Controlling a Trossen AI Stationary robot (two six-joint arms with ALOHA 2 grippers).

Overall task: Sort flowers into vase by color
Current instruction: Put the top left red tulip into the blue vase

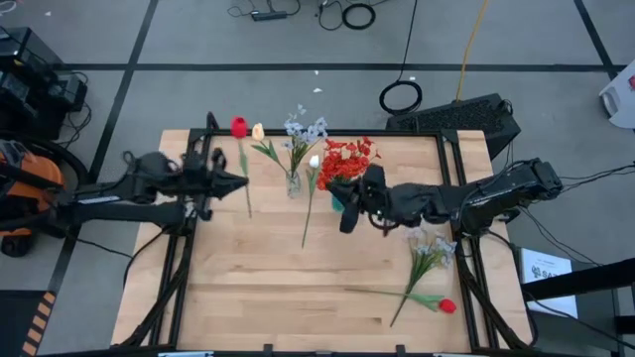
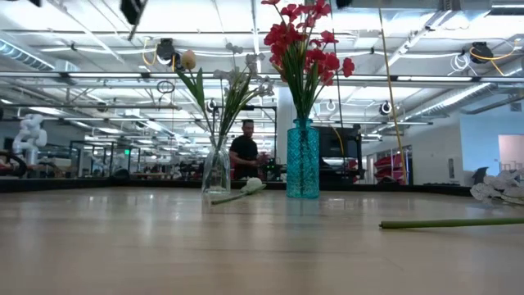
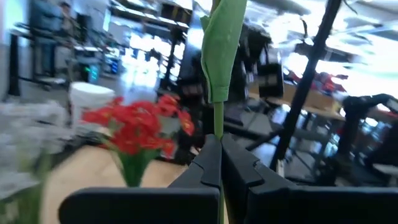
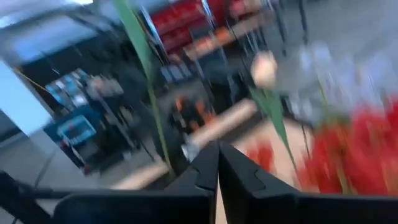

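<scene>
My left gripper (image 1: 244, 181) (image 3: 219, 149) is over the table's left part, shut on a red-bud flower (image 1: 238, 126). A clear glass vase (image 1: 293, 183) (image 2: 216, 168) holds pale lavender sprays (image 1: 304, 129) and a cream tulip (image 1: 258, 131). A teal vase (image 2: 302, 160) holds red blossom clusters (image 1: 349, 159) (image 2: 304, 41). My right gripper (image 1: 345, 211) (image 4: 217, 152) is shut, right beside the teal vase, with nothing between its fingers. A white tulip (image 1: 315, 161) (image 2: 248, 188) lies flat on the table by the glass vase. My left gripper pinches the red-bud flower's green stem (image 3: 218, 124) between its two fingers, just below a long leaf (image 3: 221, 43). The fingers come level from the table's left and lie across the stem. The bud end points up, and the stem's free end (image 1: 248, 210) down.
A lavender spray (image 1: 433, 248) (image 2: 499, 187), a red bud (image 1: 447, 305) and loose green stems (image 1: 397, 297) (image 2: 450, 222) lie on the table's near right part. A person (image 2: 244, 152) stands in the room beyond the far edge.
</scene>
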